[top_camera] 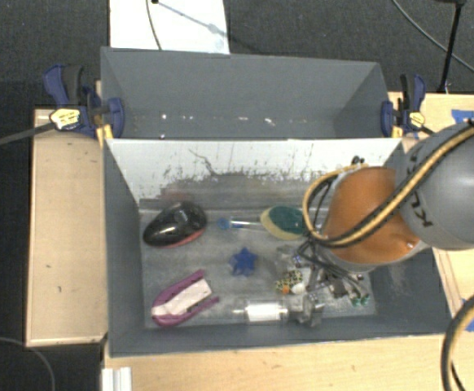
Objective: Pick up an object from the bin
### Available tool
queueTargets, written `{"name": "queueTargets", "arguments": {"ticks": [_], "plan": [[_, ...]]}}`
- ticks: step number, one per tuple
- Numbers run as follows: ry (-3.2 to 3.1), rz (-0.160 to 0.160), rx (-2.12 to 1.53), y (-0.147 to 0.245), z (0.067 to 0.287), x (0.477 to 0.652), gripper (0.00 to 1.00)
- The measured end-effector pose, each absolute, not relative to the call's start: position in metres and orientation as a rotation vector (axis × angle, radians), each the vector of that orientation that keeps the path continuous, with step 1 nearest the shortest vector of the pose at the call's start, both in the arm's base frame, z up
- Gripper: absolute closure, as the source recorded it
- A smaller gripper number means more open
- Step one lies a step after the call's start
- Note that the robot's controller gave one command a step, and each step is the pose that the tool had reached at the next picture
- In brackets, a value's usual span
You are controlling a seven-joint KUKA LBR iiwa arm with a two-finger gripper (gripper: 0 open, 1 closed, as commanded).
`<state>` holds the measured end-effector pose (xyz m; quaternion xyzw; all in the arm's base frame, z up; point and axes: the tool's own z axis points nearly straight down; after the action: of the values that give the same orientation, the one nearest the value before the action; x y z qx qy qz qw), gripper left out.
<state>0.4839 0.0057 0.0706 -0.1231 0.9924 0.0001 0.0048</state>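
In the camera view you have the gripper (309, 304) low in the grey metal bin (245, 96), at the front right of the scuffed floor, under the arm's smooth, rounded orange cover (367, 218). You cannot tell whether it is open or closed, nor whether it has hold of anything; cables and metal parts crowd it.

The thing nearest to it is a small clear-and-white tube (260, 311), lying flat just beside it on its left, by the front wall. Near that lies a flat blue star (243, 261). At the back left sits a glossy black computer mouse (174, 223) with a red edge. A pink-and-white oblong piece (182, 298) lies at the front left, and a dark green, rounded, spoon-like thing (286, 221) lies beside the orange cover.
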Motion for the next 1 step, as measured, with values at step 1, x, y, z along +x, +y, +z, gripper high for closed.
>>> {"name": "queueTargets", "arguments": {"ticks": [1], "plan": [[3.104,0.000,-0.386,0.0060,0.0716,0.4855,0.00]]}}
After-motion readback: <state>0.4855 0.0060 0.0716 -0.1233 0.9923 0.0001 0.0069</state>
